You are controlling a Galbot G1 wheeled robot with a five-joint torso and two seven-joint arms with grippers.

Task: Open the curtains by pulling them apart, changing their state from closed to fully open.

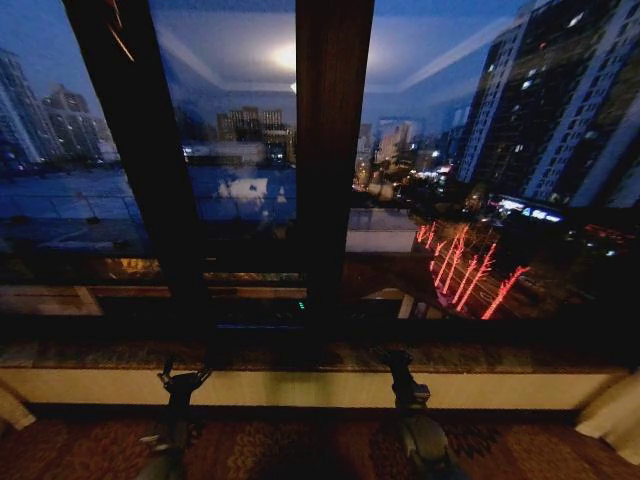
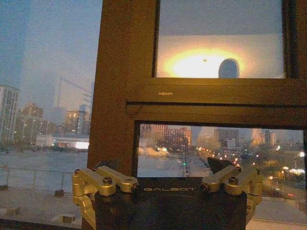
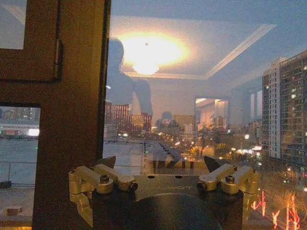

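1. Patterned carpet (image 1: 300, 450): lying along the bottom edge of the head view, with open floor running between the two arms and out to both lower corners.

2. Left gripper (image 2: 163, 165): standing low and left of centre in the head view, just short of the sill and pointing at the glass. Its fingers (image 2: 218, 165) are spreading wide apart, gripping nothing and touching nothing.

3. Right gripper (image 3: 160, 163): standing low and right of centre in the head view, near the sill and beside the foot of the central post. Its fingers (image 3: 216, 163) are likewise gaping wide, with nothing between them.

4. Curtains (image 1: 612, 415): showing as pale fabric at the lower right corner of the head view, with a second pale piece at the lower left corner. Each piece is hanging well apart from the nearer gripper, outward of it, leaving the glass between them uncovered.

5. Stone sill (image 1: 500, 355): running across the full width above a pale wall band, bounding the arms' reach ahead.

6. Dark window frame (image 1: 330, 150): one broad upright post rising at centre, a slimmer slanting one at upper left.

7. Window glass (image 1: 240, 120): reflecting a ceiling lamp, with a lit night city lying beyond.
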